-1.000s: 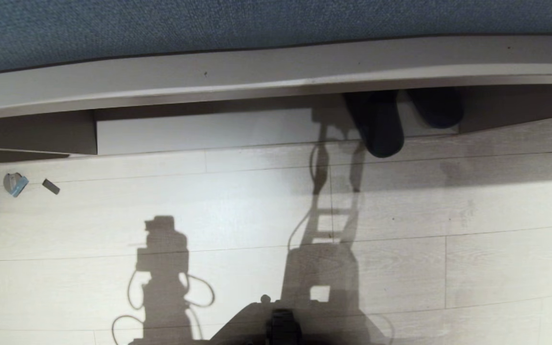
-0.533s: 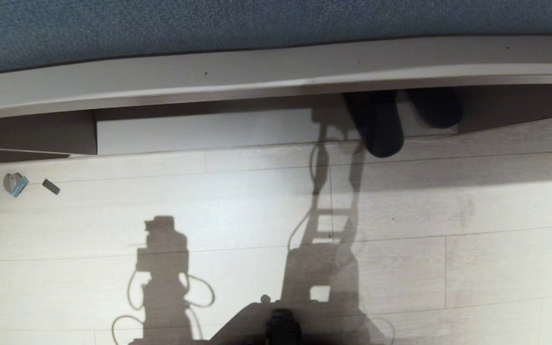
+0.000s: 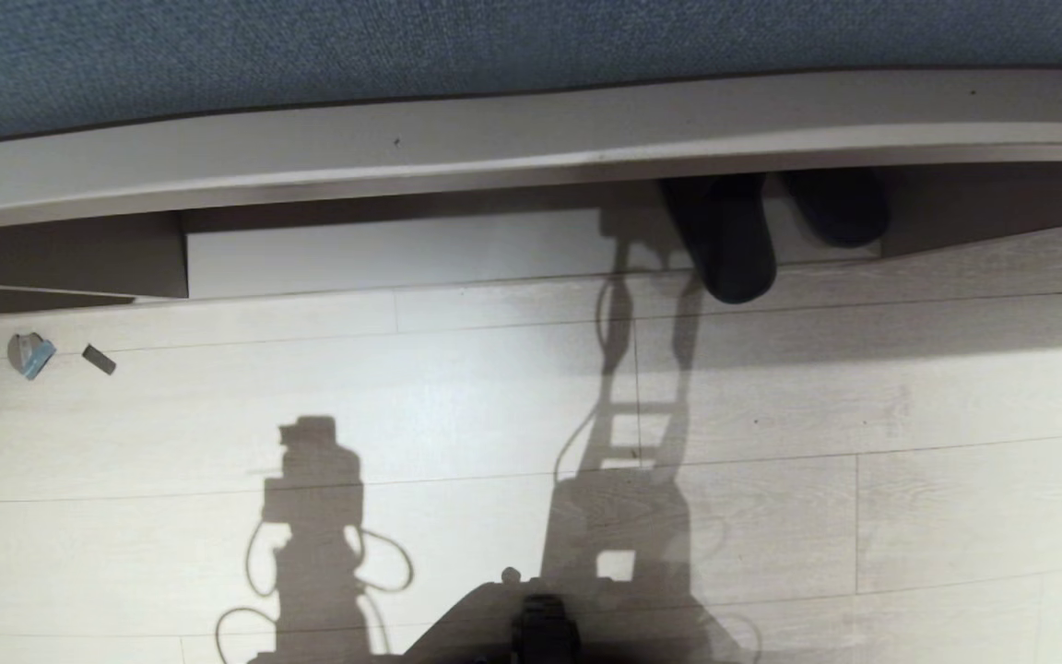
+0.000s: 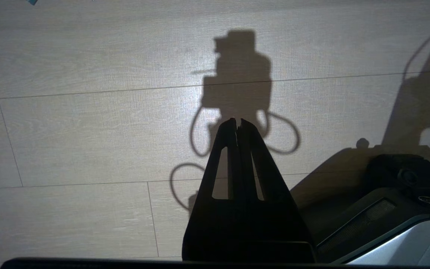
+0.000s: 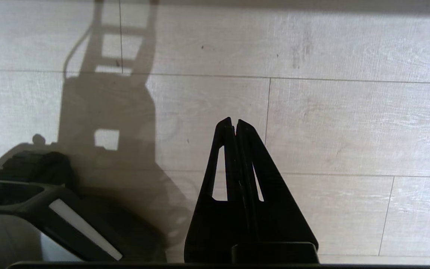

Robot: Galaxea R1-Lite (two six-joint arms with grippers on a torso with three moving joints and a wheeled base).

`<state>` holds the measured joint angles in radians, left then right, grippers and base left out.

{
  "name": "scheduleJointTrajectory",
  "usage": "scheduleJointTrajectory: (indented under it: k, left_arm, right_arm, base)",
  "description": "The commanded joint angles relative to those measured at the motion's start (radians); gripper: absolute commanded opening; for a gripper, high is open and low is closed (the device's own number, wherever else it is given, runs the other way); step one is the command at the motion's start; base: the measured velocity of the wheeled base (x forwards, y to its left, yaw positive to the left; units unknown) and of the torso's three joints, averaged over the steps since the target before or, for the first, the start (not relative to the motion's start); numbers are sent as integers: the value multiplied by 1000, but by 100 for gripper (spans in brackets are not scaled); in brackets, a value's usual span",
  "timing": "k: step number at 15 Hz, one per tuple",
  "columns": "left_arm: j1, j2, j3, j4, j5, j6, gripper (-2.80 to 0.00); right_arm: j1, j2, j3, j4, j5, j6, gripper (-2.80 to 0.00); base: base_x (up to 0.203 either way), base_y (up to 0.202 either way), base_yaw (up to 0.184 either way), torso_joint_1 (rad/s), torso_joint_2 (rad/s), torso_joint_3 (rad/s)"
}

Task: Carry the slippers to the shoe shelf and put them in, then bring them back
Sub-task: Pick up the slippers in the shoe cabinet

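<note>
1. The slippers (image 3: 725, 240) lie in the shoe shelf (image 3: 402, 249), at its 3 o'clock end, one heel overhanging the floor (image 3: 955, 387).
2. Left claw (image 4: 238, 123) and right claw (image 5: 234, 122) are both clenched, grasping nothing, above the floor.

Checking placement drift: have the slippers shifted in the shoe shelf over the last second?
No. The slippers sit at the same spot on the shoe shelf base board, the nearer one's end still overhanging the front edge onto the floor.
</note>
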<state>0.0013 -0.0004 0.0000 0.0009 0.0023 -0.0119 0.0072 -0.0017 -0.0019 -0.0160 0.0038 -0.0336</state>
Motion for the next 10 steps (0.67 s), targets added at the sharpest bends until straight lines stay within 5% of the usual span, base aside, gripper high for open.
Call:
scheduleJointTrajectory:
  k: [1,4,10]
  left_arm:
    - [0,0,0,0,1,0,-280]
    - [0,0,0,-1,1,4,-280]
    - [0,0,0,-1,1,0,-280]
  right_arm:
    - [2,0,2,17,1,5,-280]
    - [1,0,3,18,-5,91,-280]
    - [0,0,3,18,-5,89,-280]
  base:
    - [0,0,0,0,0,0]
    - [0,0,0,0,0,0]
    - [0,0,0,0,0,0]
